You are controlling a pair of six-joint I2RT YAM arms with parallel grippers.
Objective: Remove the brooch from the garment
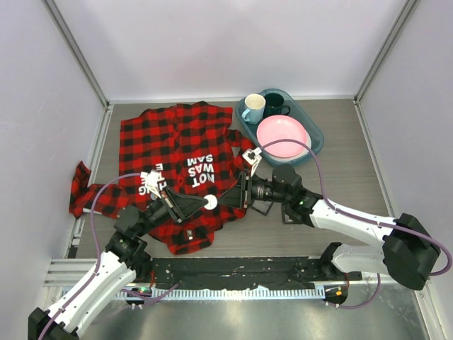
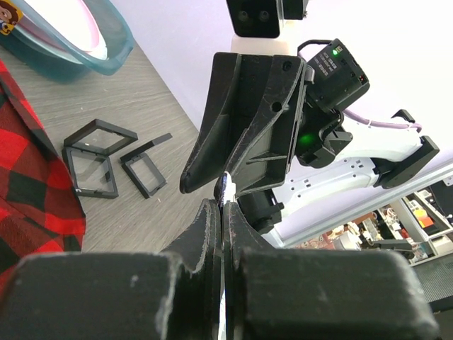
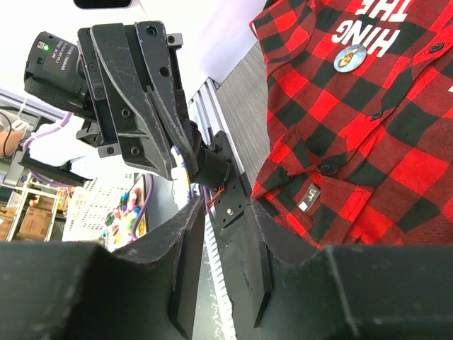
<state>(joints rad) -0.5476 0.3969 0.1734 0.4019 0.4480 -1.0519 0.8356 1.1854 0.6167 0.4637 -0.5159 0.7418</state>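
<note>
The red-and-black checked shirt (image 1: 180,152) lies flat on the table, with its white lettering facing up. My left gripper (image 1: 202,204) is shut on a thin white round brooch (image 1: 210,202) and holds it edge-on above the shirt's collar end. In the left wrist view, the brooch's rim (image 2: 225,193) shows between the closed fingertips (image 2: 212,212). My right gripper (image 1: 228,200) is open and points at the brooch from the right, tip to tip with the left gripper. In the right wrist view, its jaws (image 3: 225,209) stand apart and empty. A second round badge (image 3: 350,58) sits on the shirt by the lettering.
A teal tray (image 1: 315,145) at the back right holds a pink plate (image 1: 282,136), a white mug (image 1: 253,108) and a dark mug (image 1: 275,105). An opened black box frame (image 2: 92,159) and its lid (image 2: 145,170) lie on the table right of the shirt.
</note>
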